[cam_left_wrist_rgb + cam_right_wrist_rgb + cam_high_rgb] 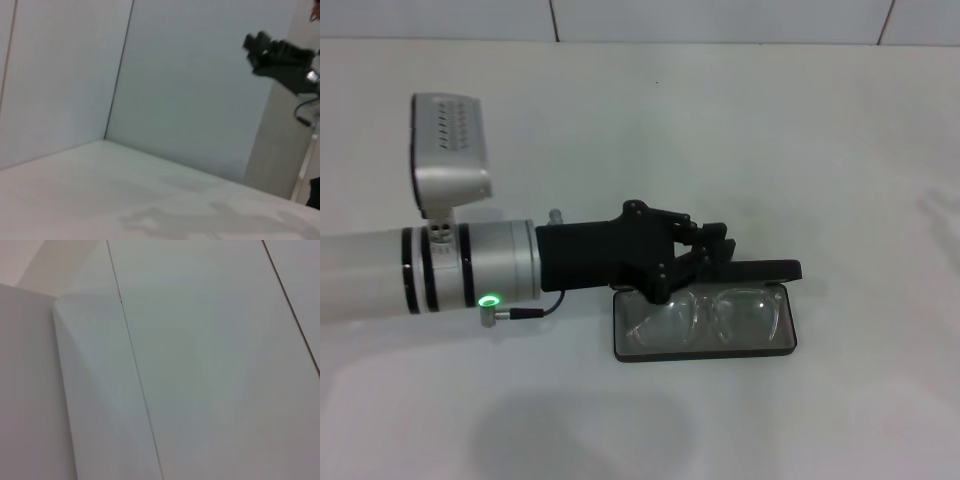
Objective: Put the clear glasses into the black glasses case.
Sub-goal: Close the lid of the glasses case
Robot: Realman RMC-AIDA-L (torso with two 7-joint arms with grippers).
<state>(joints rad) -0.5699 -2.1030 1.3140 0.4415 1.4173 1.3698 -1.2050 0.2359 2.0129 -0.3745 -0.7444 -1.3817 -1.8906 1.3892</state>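
A: Tabletop [770, 130], plain white and matte, runs back to a pale panelled wall [720, 18] with dark seams.

B: Where are the transparent plastic clear glasses [710, 312]?

A: Lying inside the open flat black glasses case [705, 352], on its grey lining.

B: And the left gripper [720, 252]?

A: At the case's raised lid; whether its fingers are apart, I cannot tell. The right gripper is in the left wrist view.

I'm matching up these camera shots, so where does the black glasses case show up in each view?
Head view: black glasses case lies open at lower centre, clear glasses inside, left gripper at its far edge.
Left wrist view: not in it.
Right wrist view: not in it.
Shared landmark: the tiled wall, with dark seams.
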